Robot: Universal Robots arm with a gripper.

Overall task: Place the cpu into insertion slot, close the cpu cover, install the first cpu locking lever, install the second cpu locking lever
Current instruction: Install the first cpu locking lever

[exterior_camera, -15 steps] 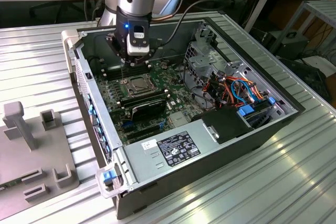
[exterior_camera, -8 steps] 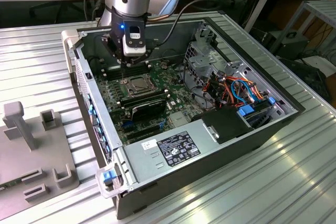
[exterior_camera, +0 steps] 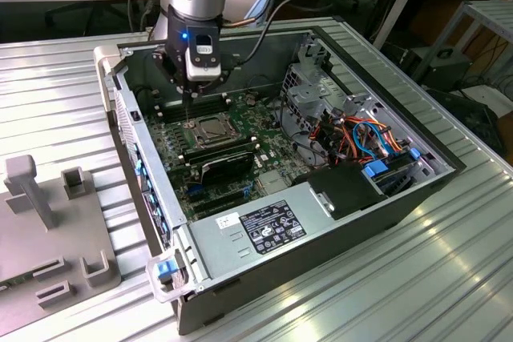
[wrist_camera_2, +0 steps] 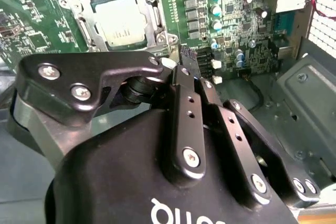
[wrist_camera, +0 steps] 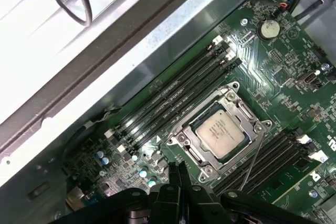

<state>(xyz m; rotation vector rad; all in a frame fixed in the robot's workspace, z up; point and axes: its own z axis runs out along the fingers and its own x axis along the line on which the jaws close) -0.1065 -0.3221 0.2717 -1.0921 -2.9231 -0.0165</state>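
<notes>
First wrist view: tool (wrist_camera: 177, 174) poised over the motherboard (wrist_camera: 273, 51), just short of the socket, with the lever work in hand.

Tool fingers pressed together, gripping nothing. The cpu (wrist_camera: 219, 132) sits in the insertion slot (wrist_camera: 182, 140) just ahead of the tool tips. The cpu cover (wrist_camera: 242, 109) appears to lie down around it, its window framing the chip. A thin wire locking lever (wrist_camera: 254, 156) runs along the socket's far side from the tool and looks unlatched. In the exterior view the tool (exterior_camera: 190, 116) hangs inside the open computer case (exterior_camera: 337, 222), with the cpu (exterior_camera: 207, 127) just below and beside its tips. Judgement: closed tips suit pushing. Meet the lever near its free end, press down and sideways under its hook, and keep off the chip top and the memory slots (wrist_camera: 173, 98) nearby.
</notes>
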